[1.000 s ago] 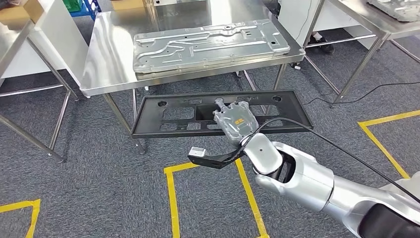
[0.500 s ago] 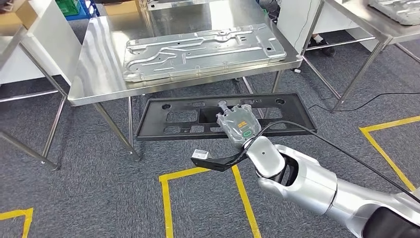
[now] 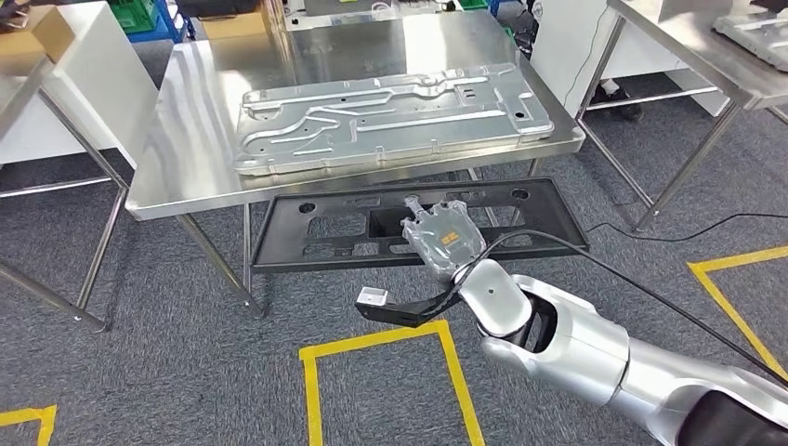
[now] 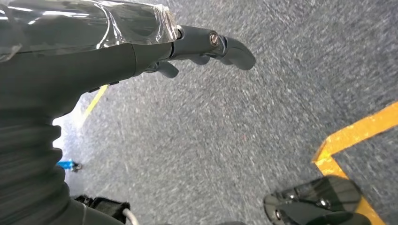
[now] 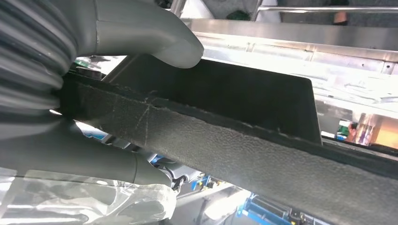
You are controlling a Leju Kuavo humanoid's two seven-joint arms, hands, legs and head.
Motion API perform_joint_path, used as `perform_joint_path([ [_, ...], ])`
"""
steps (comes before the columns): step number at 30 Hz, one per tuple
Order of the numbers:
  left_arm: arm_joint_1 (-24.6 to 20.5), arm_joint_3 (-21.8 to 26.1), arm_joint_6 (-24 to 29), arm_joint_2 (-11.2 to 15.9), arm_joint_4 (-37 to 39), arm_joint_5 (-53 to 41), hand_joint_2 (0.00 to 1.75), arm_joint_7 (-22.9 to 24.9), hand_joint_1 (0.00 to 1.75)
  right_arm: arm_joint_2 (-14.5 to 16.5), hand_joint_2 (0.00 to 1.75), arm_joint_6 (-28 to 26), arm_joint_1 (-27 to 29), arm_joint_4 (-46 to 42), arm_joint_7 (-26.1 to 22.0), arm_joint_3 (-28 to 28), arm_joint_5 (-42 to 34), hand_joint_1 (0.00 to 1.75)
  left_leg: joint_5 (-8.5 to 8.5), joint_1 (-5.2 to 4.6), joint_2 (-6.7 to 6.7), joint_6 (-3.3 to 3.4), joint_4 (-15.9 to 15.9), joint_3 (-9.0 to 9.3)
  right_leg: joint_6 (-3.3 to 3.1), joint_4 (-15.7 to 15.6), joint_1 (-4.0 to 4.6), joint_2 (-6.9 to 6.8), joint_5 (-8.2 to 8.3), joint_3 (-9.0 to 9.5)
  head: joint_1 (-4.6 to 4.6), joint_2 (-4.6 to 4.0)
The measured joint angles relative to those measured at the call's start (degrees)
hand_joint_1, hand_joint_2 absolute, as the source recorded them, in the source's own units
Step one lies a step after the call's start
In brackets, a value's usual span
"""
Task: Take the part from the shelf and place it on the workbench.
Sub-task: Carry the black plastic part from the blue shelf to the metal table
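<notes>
Right hand covers middle of black part; fingers hidden behind its edge. Workbench hides part's far rim. Left wrist view: carpet motion-blurred; left hand cut off at left edge.

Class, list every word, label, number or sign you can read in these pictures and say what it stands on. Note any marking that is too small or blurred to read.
No text can be read in any view.
Orange and green sticker on the back of the right hand: too small and blurred to read.
White tag on the black bracket beside that hand: no legible print.
Black part, metal panel, workbench: no visible lettering.
</notes>
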Motion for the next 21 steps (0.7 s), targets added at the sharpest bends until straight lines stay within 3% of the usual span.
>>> perform_joint_path([
  [2,-0.1,0.0,0.0,0.0,0.0,0.0,1.75,0.0,0.0,-0.1,1.75,0.1,-0.1,-0.2,-0.5,-0.1,-0.2,1.75,-0.57,0.11,0.0,-0.66,0.6,0.28,-1.26,0.2,0.23,0.1,-0.27,0.04,-0.11,-0.01],
  [4,-0.2,0.0,0.0,0.0,0.0,0.0,1.75,0.0,0.0,-0.4,1.75,0.2,-0.5,-0.2,-1.3,-0.3,-0.6,1.75,-0.61,0.39,0.24,-1.13,3.5,-0.98,-2.08,0.1,0.2,0.21,-0.88,0.72,-0.19,-0.01],
  [6,-0.3,0.0,-0.1,0.1,0.0,0.0,1.75,-0.1,0.0,-0.5,1.75,0.2,-0.8,-0.2,-2.3,-0.3,-0.8,1.75,-1.76,0.52,0.49,-1.58,10.6,-5.43,-2.61,0.1,0.2,0.4,-1.64,1.64,-0.21,-0.01],
  [8,-0.3,0.0,-0.3,0.2,0.0,0.0,1.75,-0.1,0.0,-0.6,1.75,0.2,-0.7,-0.2,-3.3,-0.2,-0.7,1.75,-4.95,0.53,0.58,-1.84,17.5,-10.79,-2.85,0.1,0.25,0.67,-2.64,2.62,-0.22,-0.01],
  [9,-0.3,0.0,-0.3,0.2,0.0,0.0,1.75,-0.1,0.0,-0.7,1.75,0.1,-0.6,-0.2,-3.7,-0.1,-0.6,1.75,-6.29,0.52,0.61,-1.86,18.9,-12.56,-2.88,0.1,0.27,0.78,-3.22,3.29,-0.22,-0.02],
  [10,-0.3,0.0,-0.4,0.2,0.0,0.0,1.75,-0.1,0.0,-0.7,1.75,0.1,-0.5,-0.2,-3.9,0.0,-0.5,1.75,-6.55,0.51,0.65,-1.78,18.2,-13.36,-2.88,0.1,0.26,0.86,-3.84,4.1,-0.22,-0.02],
  [11,-0.2,0.0,-0.4,0.3,0.0,0.0,1.75,-0.1,0.0,-0.7,1.75,0.0,-0.5,-0.2,-4.1,0.0,-0.4,1.75,-5.26,0.49,0.7,-1.6,15.6,-13.29,-2.78,0.1,0.28,0.89,-4.5,5.03,-0.22,-0.02],
  [14,0.0,0.0,-0.4,0.4,0.0,-0.1,1.75,-0.1,0.0,-0.8,1.75,-0.2,-0.5,-0.2,-4.3,0.1,0.0,1.75,5.11,-0.1,0.84,-0.33,4.6,-11.56,-2.1,0.0,0.43,1.05,-6.45,7.45,-0.24,-0.01],
  [15,0.1,0.0,-0.4,0.5,0.0,-0.1,1.75,-0.1,0.0,-0.8,1.75,-0.2,-0.5,-0.2,-4.4,0.2,0.2,1.75,7.56,-0.37,0.78,0.04,2.5,-11.15,-1.72,-0.1,0.48,1.16,-6.88,8.08,-0.26,-0.01],
  [16,0.0,0.0,-0.4,0.6,0.0,-0.1,1.75,-0.1,0.0,-0.8,1.75,-0.2,-0.6,-0.2,-4.5,0.2,0.4,1.75,8.47,-0.55,0.7,0.34,1.6,-10.87,-1.26,0.0,0.56,1.26,-6.96,8.47,-0.24,-0.01],
  [18,-0.1,0.0,-0.4,0.6,0.0,-0.2,1.75,-0.1,0.0,-0.9,1.75,-0.1,-0.6,-0.2,-4.7,0.3,0.5,1.75,8.11,-0.54,0.53,0.9,1.3,-9.53,-0.64,1.3,0.55,1.21,-6.77,8.68,-0.19,-0.01],
  [20,-0.2,0.0,-0.5,0.5,0.0,-0.3,1.75,-0.1,0.0,-1.1,1.75,0.1,-0.8,-0.3,-4.7,0.2,0.5,1.75,7.42,-0.47,0.5,1.65,1.1,-8.04,-0.45,6.4,0.59,0.94,-7.22,6.1,-0.08,-0.01],
  [21,-0.2,0.0,-0.5,0.5,0.0,-0.3,1.75,-0.1,0.0,-1.2,1.75,0.2,-0.8,-0.3,-4.7,0.2,0.5,1.75,6.97,-0.48,0.51,1.97,1.0,-7.48,-0.43,10.1,0.64,0.81,-8.3,3.73,-0.01,-0.01],
])
